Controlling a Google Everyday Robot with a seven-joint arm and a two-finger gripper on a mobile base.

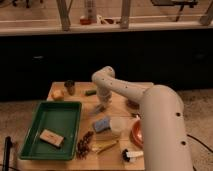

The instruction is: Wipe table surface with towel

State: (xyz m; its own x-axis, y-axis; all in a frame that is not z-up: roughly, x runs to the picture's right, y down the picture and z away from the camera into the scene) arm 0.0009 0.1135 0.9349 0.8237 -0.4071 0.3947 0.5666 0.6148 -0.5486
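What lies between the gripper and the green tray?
In the camera view, only bare tabletop separates the gripper from the green tray; the gripper hangs low, just right of the tray's upper corner.

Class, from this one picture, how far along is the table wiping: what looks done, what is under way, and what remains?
Done: the arm has reached over the table. Under way: the end effector sits low at the table's middle, on or just above a pale scrap that may be the towel; contact is unclear. Left: nearly all of it. The tray, blue block, cup and other items crowd the surface.
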